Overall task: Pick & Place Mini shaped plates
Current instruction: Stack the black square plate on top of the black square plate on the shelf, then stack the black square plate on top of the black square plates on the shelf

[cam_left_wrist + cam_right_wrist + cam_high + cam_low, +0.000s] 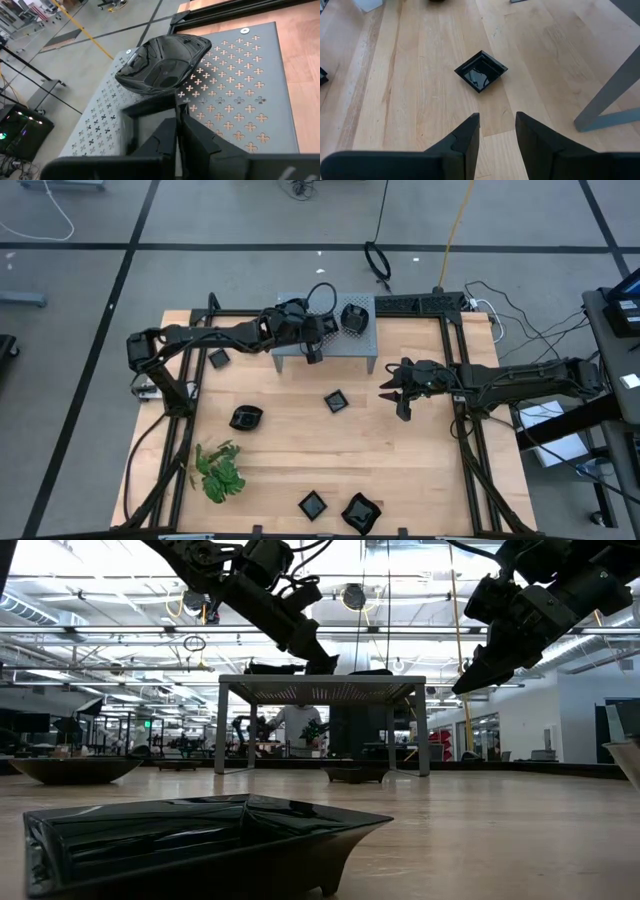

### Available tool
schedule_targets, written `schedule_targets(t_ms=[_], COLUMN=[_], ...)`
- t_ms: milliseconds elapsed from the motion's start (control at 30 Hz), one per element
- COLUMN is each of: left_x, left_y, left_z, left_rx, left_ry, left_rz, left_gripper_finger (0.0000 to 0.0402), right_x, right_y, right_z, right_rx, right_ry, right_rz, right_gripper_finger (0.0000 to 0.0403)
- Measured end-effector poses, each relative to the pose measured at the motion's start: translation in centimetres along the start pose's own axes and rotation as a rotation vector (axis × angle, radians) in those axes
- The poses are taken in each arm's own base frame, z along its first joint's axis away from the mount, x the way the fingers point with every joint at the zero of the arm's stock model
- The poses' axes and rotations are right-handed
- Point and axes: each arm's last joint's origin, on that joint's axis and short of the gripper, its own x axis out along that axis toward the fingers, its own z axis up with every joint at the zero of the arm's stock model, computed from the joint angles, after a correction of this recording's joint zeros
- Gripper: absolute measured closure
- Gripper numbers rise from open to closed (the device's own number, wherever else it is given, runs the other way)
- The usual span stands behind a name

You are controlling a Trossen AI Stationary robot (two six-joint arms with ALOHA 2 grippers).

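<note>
The left gripper (312, 352) hangs over the front edge of the grey metal stand (290, 308), its fingers pressed together on a square black plate (150, 127) that sits low on the perforated top. A rounded black plate (165, 62) already rests near the stand's back right corner, just beside the one being held. The right gripper (392, 393) waits above the bench right of the stand, fingers spread and empty, facing a small square plate (481, 71) on the wood. More plates lie scattered toward the bench's left and front edges, near a green sprig (220, 472). If the left fingers let go with the plate overhanging the edge, it could tip off; pushing further back could knock the rounded plate.
</note>
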Motion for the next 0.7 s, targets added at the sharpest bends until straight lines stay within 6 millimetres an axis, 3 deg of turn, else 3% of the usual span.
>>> schedule_targets(t_ms=[467,700], left_x=[0.0,-0.4], left_y=[-0.1,-2.1], left_z=[0.5,1.8], left_rx=[0.001,0.024], left_ry=[-0.039,-0.119], left_rz=[0.027,-0.054], left_gripper_finger=[0.0314,0.0314], right_x=[0.0,0.0], right_y=[0.0,0.0], right_z=[0.0,0.0], right_rx=[0.0,0.0], right_ry=[0.0,0.0], right_rz=[0.0,0.0], right_gripper_finger=[0.0287,0.0287])
